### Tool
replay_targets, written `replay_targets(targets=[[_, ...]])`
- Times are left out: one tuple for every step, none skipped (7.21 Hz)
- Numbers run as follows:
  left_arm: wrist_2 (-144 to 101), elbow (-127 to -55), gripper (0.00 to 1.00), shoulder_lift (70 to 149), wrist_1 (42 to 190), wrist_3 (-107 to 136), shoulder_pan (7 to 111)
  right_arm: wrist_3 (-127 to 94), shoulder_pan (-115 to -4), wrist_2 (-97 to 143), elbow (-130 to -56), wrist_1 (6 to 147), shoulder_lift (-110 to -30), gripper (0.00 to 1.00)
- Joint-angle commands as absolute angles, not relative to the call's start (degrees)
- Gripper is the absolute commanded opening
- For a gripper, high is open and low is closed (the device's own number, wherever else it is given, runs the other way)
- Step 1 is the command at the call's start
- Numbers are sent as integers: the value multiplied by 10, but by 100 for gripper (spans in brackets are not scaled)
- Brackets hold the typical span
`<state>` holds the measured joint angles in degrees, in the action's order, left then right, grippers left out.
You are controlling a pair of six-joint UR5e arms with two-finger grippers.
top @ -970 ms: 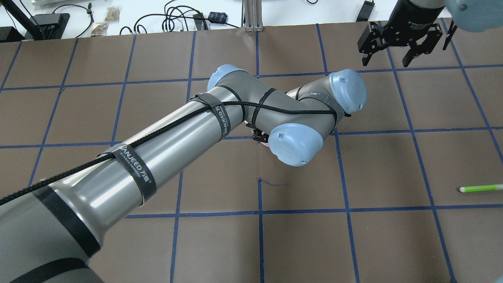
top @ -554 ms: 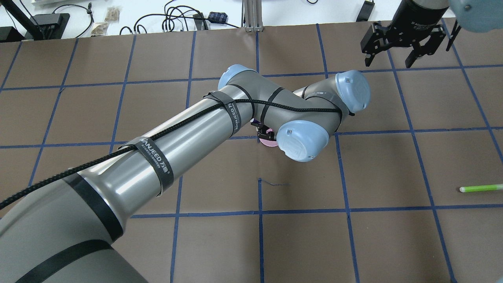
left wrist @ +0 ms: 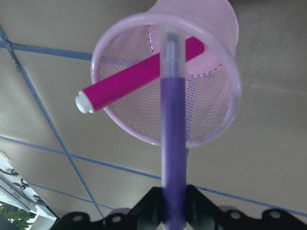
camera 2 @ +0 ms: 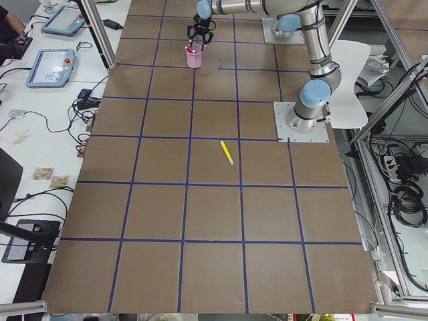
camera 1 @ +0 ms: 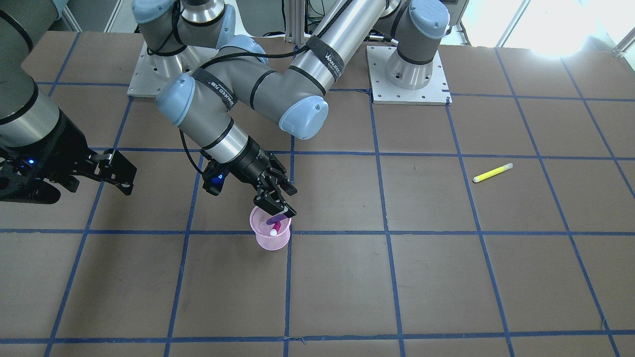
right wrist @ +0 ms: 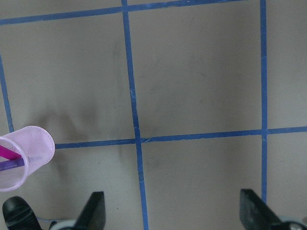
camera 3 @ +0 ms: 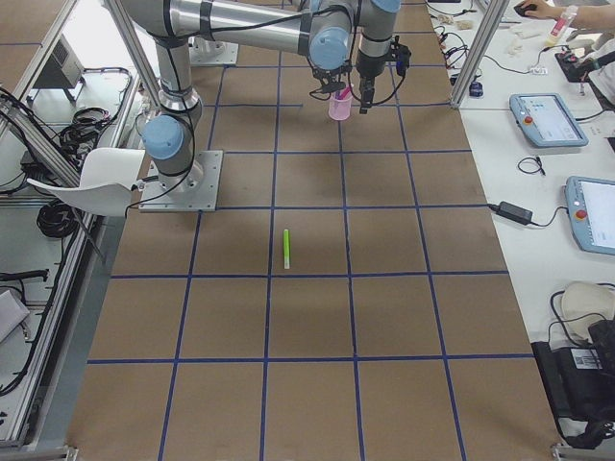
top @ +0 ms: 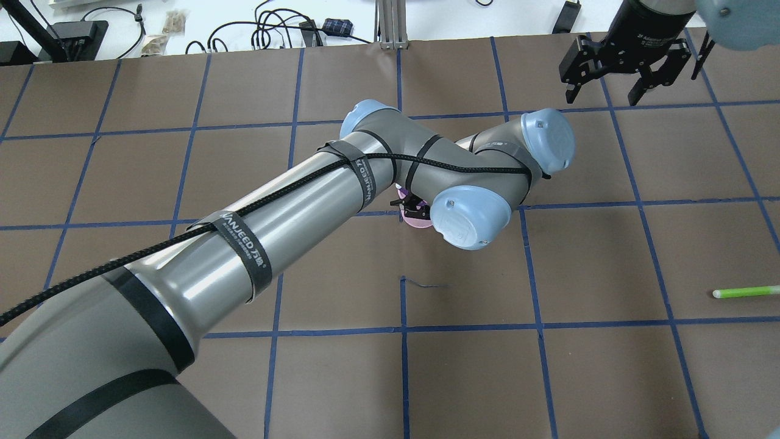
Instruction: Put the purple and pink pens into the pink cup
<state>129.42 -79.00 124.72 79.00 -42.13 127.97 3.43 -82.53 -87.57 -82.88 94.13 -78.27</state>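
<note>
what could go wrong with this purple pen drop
1. The purple pen, being let go by the left claw, crosses over the leaning pink pen; sliding lower, it may jam against it.
2. The pink cup stands unheld, so a sideways push from the pen on its wall could tip it.

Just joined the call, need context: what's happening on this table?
The left pincer is letting go of the purple pen, whose tip is inside the pink cup. The pink pen leans inside the cup. The right pincer hangs open and empty off to the side. A yellow pen lies apart on the table.
</note>
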Motion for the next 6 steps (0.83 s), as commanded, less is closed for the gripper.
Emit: replay_targets(targets=[[1286, -792, 100, 1218, 785, -417, 1276, 34, -825, -875, -829, 941, -781, 100], [1281, -800, 97, 1182, 784, -409, 1252, 34, -825, -875, -829, 943, -781, 100], [1248, -806, 97, 1144, 784, -407, 1217, 34, -826, -876, -826, 943, -785, 100], [1198, -810, 97, 1103, 786, -407, 1176, 29, -831, -876, -822, 942, -787, 100], [1143, -818, 97, 1066, 785, -406, 1129, 28, -839, -877, -821, 940, -791, 100], [1076, -830, 97, 1034, 791, -388, 1077, 20, -866, -881, -824, 940, -814, 100]])
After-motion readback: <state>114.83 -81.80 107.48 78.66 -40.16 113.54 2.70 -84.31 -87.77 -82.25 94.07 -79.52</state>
